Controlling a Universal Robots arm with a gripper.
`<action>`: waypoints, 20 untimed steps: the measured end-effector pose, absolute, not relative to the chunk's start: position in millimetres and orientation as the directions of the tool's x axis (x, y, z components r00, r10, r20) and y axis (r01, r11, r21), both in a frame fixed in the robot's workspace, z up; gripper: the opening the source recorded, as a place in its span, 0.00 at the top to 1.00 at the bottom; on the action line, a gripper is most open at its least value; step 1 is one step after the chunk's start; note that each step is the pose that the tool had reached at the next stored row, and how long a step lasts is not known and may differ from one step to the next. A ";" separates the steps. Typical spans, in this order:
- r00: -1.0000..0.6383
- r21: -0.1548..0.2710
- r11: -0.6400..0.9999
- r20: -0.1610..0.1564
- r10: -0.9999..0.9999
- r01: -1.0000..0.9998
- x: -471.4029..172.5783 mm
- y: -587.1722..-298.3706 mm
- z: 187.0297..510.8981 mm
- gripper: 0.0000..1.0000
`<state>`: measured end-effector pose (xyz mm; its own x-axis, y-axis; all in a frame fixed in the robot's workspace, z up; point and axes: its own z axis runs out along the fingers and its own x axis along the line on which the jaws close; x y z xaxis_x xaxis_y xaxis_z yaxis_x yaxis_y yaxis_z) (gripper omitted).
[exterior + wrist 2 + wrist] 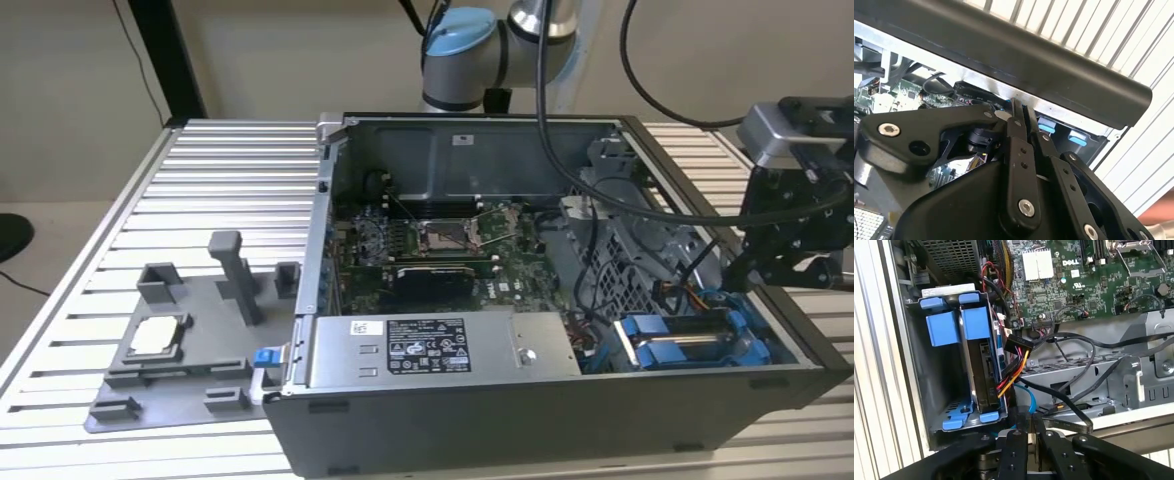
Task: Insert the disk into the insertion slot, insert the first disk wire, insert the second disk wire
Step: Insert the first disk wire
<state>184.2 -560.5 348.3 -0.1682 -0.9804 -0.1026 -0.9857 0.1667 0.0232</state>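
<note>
While the open computer case (534,420) rests on the slatted table (214,180), the insertion slot (936,390) holds the disk (983,372), seated in its blue carrier. The gripper (1031,421) hovers just beside the slot's end, apart from the disk. Its jaws are nearly closed, and a thin blue wire (1031,404) reaches their tips.

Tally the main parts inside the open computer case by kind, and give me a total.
Disk: 1
Insertion slot: 1
Grey box with white sticker: 1
Processor socket: 1
Total: 4
</note>
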 end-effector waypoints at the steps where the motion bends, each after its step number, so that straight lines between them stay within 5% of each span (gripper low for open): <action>1: -0.168 0.023 0.167 -0.103 -0.980 -0.986 183.7 -560.5 349.5 1.00; 16: -0.166 -0.014 0.167 -0.069 -0.984 -0.986 142.8 -563.2 366.3 1.00; 20: -0.161 -0.025 0.162 -0.036 -0.986 -0.986 137.8 -563.8 367.5 1.00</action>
<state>137.8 -563.8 367.5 -0.1609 -0.9863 -0.0358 -0.9865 0.1619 -0.0250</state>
